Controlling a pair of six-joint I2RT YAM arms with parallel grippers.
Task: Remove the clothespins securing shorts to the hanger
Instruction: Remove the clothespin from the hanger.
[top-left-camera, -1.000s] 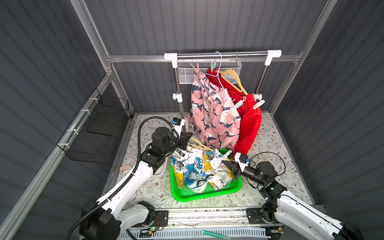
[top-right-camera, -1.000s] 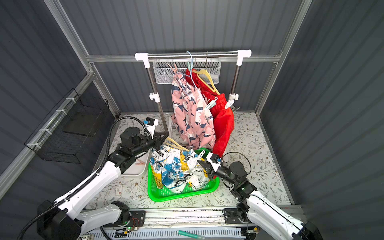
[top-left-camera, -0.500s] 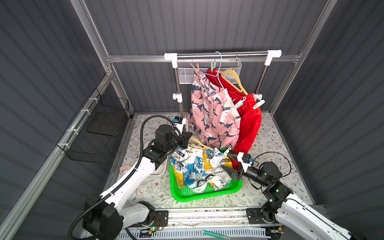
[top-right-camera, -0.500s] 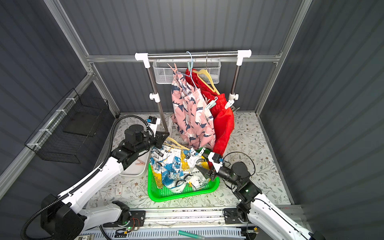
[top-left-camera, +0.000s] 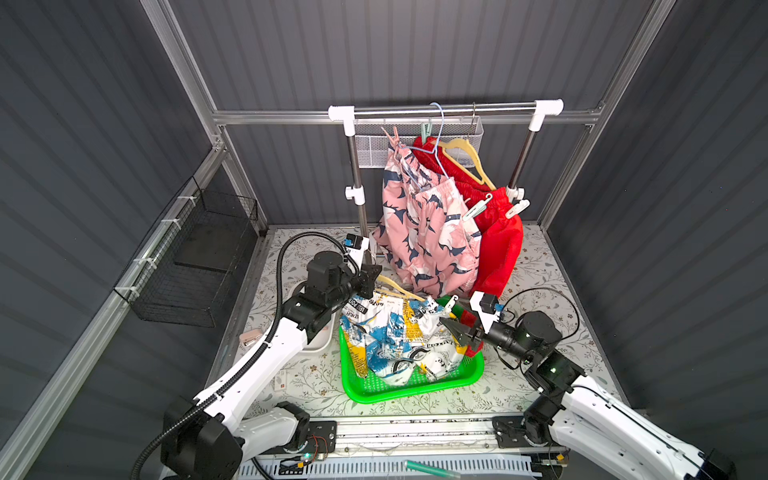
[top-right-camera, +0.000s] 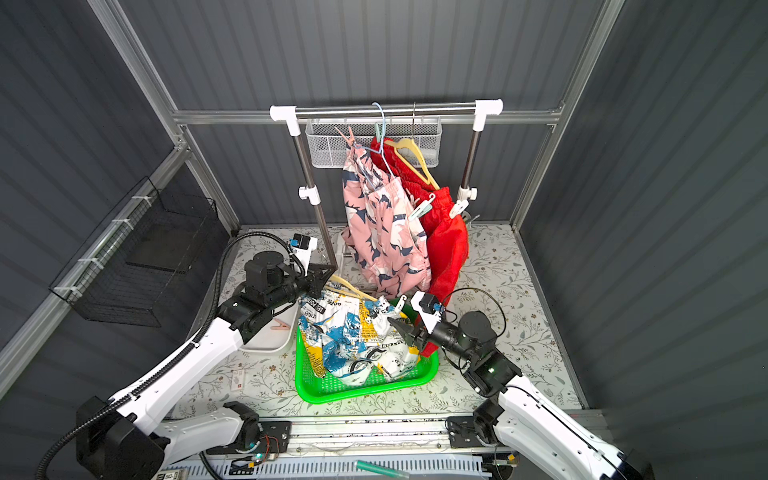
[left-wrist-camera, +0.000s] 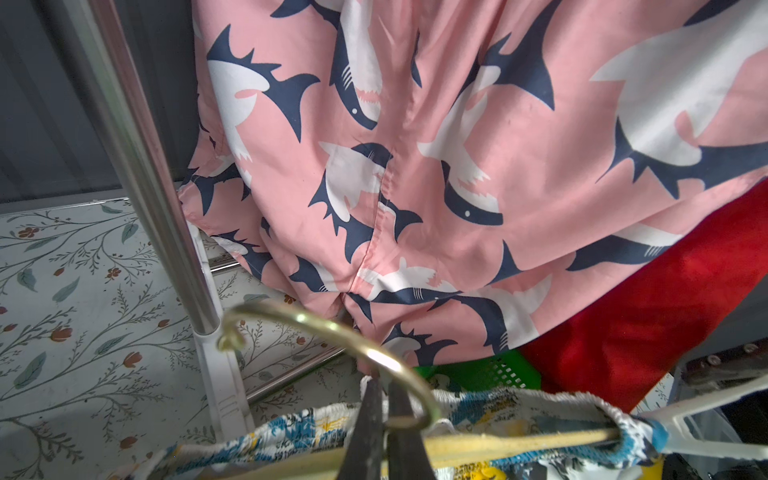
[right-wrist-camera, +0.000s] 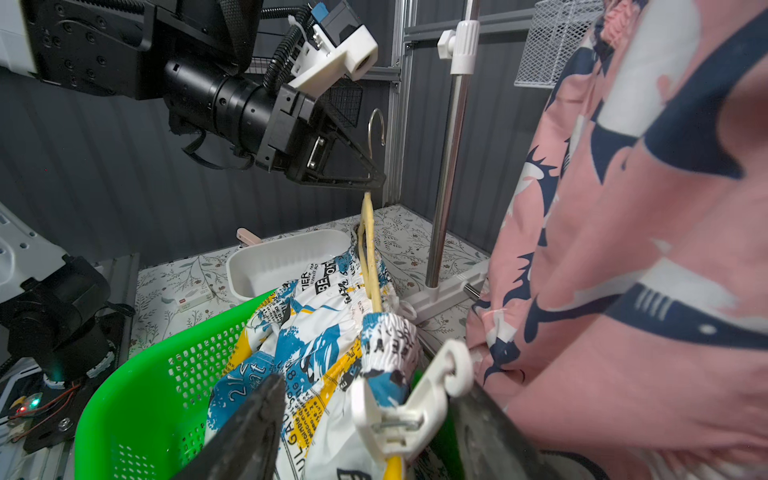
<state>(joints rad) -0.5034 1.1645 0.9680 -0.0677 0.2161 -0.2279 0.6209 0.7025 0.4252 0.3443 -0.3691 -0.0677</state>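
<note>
Looking down in a top view, the white printed shorts (top-left-camera: 395, 336) drape into the green basket (top-left-camera: 399, 397); the white tub (top-right-camera: 270, 345) holds 1 pink clothespin (top-right-camera: 280, 326). Left wrist view: my left hand (left-wrist-camera: 384, 401) pinches the hanger hook (left-wrist-camera: 332, 328). Right wrist view: my right hand (right-wrist-camera: 372, 390) gapes around the white clothespin (right-wrist-camera: 405, 409) on the waistband.

The white shorts (top-left-camera: 395, 336) with a yellow-blue print are heaped in the green basket (top-left-camera: 411, 395). Their waistband is pinned to a tilted yellow hanger (right-wrist-camera: 368, 249) by a hooked white clothespin (right-wrist-camera: 411, 411). Pink shark-print shorts (top-left-camera: 424, 232) and red shorts (top-left-camera: 498, 245) are hung from the rail (top-left-camera: 498, 109). A mint clothespin (top-left-camera: 478, 206) and a second white clothespin (top-left-camera: 515, 208) are clipped at their waistbands.
</note>
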